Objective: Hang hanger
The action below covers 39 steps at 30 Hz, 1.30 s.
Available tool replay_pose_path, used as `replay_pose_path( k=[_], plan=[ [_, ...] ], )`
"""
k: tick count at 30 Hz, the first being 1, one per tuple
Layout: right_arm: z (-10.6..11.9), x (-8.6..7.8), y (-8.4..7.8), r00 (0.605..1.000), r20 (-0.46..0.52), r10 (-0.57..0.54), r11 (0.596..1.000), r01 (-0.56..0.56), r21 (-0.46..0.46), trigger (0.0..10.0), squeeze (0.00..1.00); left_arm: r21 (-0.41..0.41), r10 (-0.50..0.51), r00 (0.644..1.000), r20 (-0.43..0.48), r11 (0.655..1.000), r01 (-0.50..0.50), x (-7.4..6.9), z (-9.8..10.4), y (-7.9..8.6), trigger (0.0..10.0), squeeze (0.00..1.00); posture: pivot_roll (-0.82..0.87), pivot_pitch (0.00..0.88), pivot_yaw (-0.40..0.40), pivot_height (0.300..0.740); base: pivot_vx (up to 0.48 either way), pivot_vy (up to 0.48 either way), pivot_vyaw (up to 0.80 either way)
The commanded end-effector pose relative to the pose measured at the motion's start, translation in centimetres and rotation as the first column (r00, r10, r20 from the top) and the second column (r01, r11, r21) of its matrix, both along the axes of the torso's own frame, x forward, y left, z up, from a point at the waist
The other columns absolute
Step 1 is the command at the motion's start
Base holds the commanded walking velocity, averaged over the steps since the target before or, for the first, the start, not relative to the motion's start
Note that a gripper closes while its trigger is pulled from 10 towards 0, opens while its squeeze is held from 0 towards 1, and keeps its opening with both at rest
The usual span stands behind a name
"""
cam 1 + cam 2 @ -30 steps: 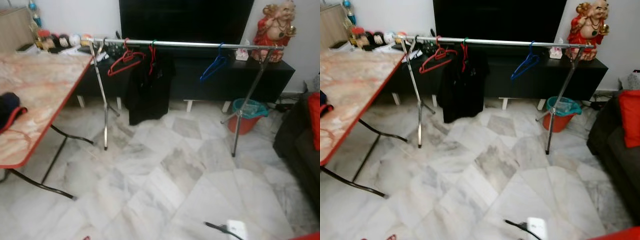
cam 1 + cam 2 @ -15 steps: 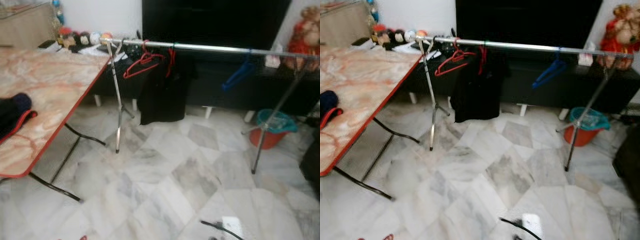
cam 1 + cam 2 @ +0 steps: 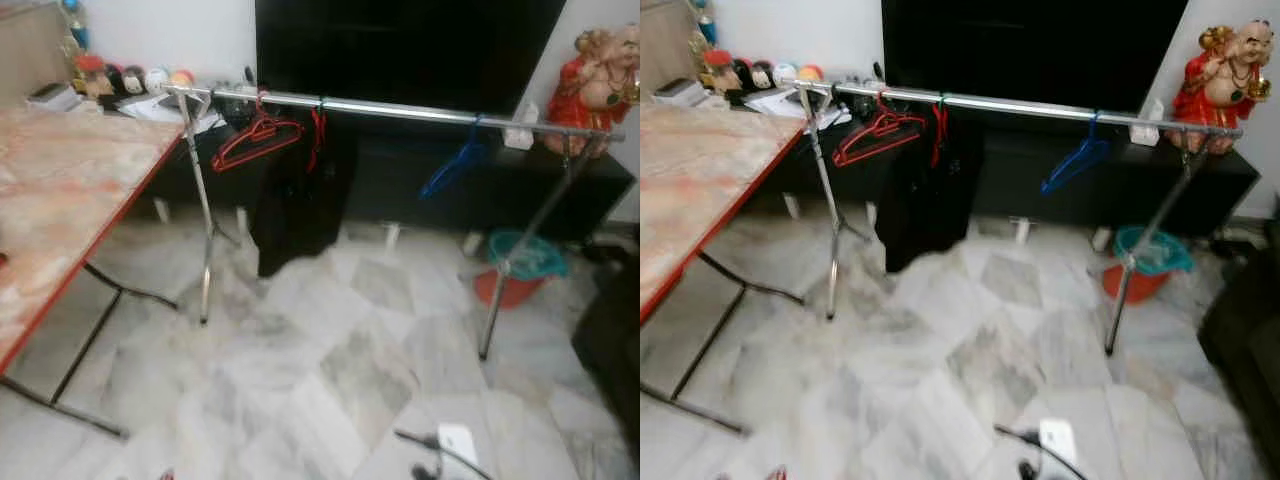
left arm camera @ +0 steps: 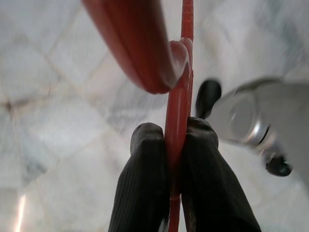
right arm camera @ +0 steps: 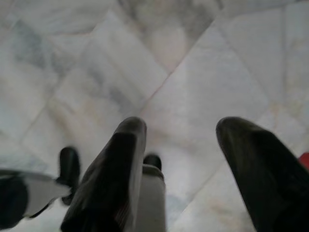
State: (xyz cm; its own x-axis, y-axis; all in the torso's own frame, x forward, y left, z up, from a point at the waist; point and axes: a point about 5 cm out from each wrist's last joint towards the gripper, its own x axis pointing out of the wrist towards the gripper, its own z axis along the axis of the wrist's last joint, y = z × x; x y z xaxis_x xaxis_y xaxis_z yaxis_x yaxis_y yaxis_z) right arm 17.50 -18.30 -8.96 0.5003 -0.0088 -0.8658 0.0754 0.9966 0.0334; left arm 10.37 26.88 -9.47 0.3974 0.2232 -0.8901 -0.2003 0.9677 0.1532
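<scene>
Hanger, red plastic, sits pinched between the two black fingers of the left pincer, held low above the marble floor. Right pincer hangs with fingers spread wide, holding nothing. By the look of it, this is the carry step: the clothes rail stands at twelve o'clock, well apart, already bearing a red hanger and a blue hanger. Next comes closing in, then lifting the hook over the bar. No readable writing appears.

Red plastic hanger — thin bar pinched upright between the left claw's black fingers.
</scene>
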Motion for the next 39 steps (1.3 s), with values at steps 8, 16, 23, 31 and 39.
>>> replay_pose_path(
  k=[8, 16, 23, 31, 39],
  plan=[
    [0.0, -0.4, -1.2, 1.0, -0.013, 0.009, 0.999, -0.01, -0.035, 10.0, 0.0, -0.017, 0.002, 1.0, -0.01, 1.0, -0.002, -0.3, -0.3, -0.6, 10.0, 0.0, 0.12, 0.0, -0.068, 0.74, 0.27, 0.0, 0.0],
    [0.0, -0.5, -1.3, 1.0, -0.011, 0.007, 0.999, -0.008, -0.036, 10.0, 0.0, -0.013, 0.004, 1.0, -0.024, 1.0, -0.005, -1.0, -0.2, 0.0, 10.0, 0.0, 0.12, 0.0, -0.065, 0.74, 0.271, 0.0, 0.0],
    [-0.1, -0.5, -1.2, 1.0, -0.012, 0.013, 0.999, -0.013, -0.035, 10.0, 0.0, -0.012, 0.002, 1.0, -0.026, 1.0, -0.002, -1.0, -0.3, -0.1, 10.0, 0.0, 0.12, 0.0, -0.065, 0.74, 0.272, 0.0, 0.0],
    [-0.1, -0.6, -1.2, 1.0, -0.013, 0.021, 0.999, -0.021, -0.034, 10.0, 0.0, -0.018, -0.01, 1.0, -0.025, 1.0, 0.009, -0.8, -0.4, -0.7, 10.0, 0.0, 0.12, 0.0, -0.064, 0.74, 0.27, 0.0, 0.0],
    [-0.2, -0.7, -1.2, 1.0, -0.016, 0.025, 0.999, -0.026, -0.037, 10.0, 0.0, -0.015, -0.018, 1.0, -0.026, 1.0, 0.018, -0.8, -0.4, -0.7, 10.0, 0.0, 0.12, 0.0, -0.066, 0.74, 0.27, 0.0, 0.0]
  ],
)
